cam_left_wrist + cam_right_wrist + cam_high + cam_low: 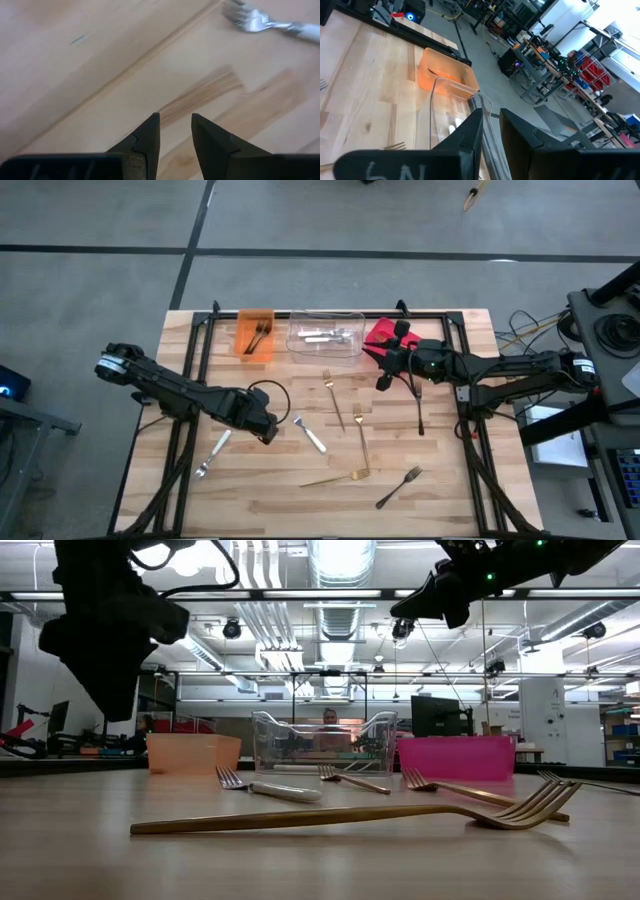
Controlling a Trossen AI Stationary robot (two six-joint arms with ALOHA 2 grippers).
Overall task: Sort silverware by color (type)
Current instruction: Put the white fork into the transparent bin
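Both my end effectors hang empty above the desk, with the silverware partly binned and partly loose.

My left end effector (268,430) hovers at about 8 o'clock of the desk (250,500), its fingers (145,142) a narrow gap apart with nothing between them; a white-handled fork (310,435) lies just beside it at 3 o'clock, and another silver fork (212,453) at its 7 o'clock. My right end effector (384,372) is raised near the red bin (378,332) at 1 o'clock, fingers (470,132) almost together and holding nothing. Dark forks sit in the orange bin (254,335) and silver pieces in the clear bin (326,335). Three gold forks (360,442) lie mid-desk, one dark fork (419,405) at 3 o'clock and another (398,487) at 5 o'clock.
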